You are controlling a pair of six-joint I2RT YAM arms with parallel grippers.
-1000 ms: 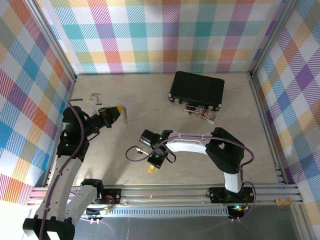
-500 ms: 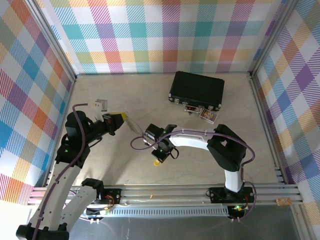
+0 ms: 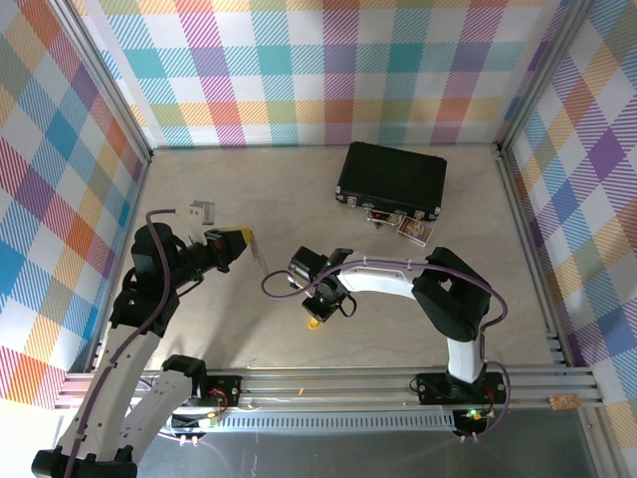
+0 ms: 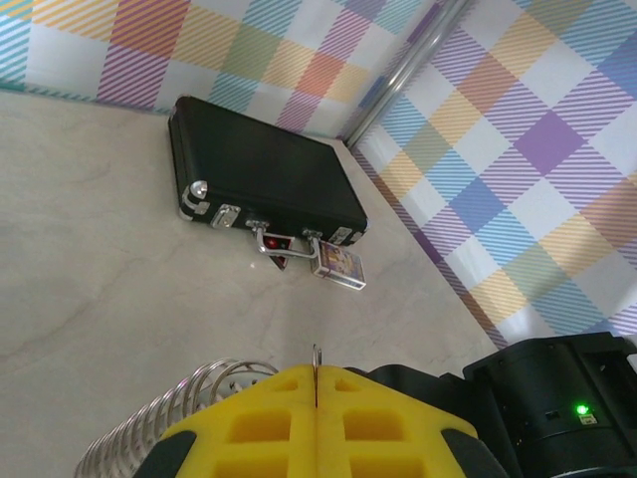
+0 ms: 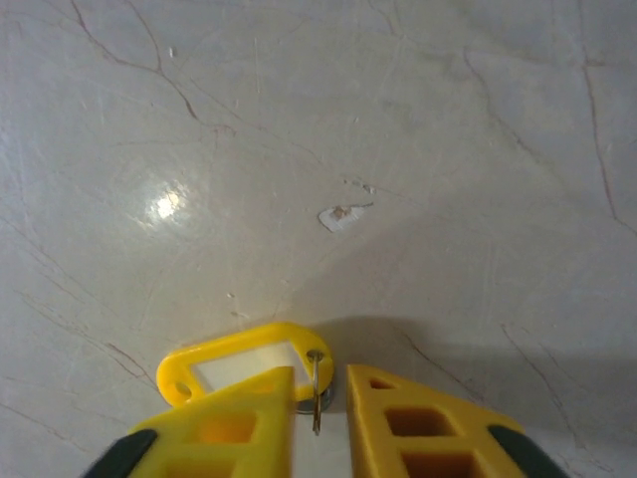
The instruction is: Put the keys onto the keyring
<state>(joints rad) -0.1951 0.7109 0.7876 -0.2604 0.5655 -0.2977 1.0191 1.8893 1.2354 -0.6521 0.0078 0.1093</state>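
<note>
My left gripper (image 3: 242,242) hangs above the table's left half, its yellow jaws (image 4: 317,383) pressed shut on the keyring (image 4: 316,357), a thin grey loop seen edge-on. The loop (image 3: 257,253) pokes out toward the right arm. My right gripper (image 3: 317,315) is down at the tabletop in the middle, jaws a little apart (image 5: 318,376). Between them stands a small metal ring (image 5: 318,390) threaded through a yellow key tag (image 5: 234,360) with a white label, lying flat (image 3: 313,323). A sliver of grey metal shows under the tag. I cannot make out any silvery keys.
A shut black case (image 3: 391,180) lies at the back right, with a small printed box (image 3: 414,230) and a red tag in front of it. A silvery coil (image 4: 164,413) sits beside my left finger. Checked walls and metal rails ring the table.
The right gripper moved right, then its jaws parted slightly around the tag's ring. The left gripper shifted right toward it, still shut on the loop.
</note>
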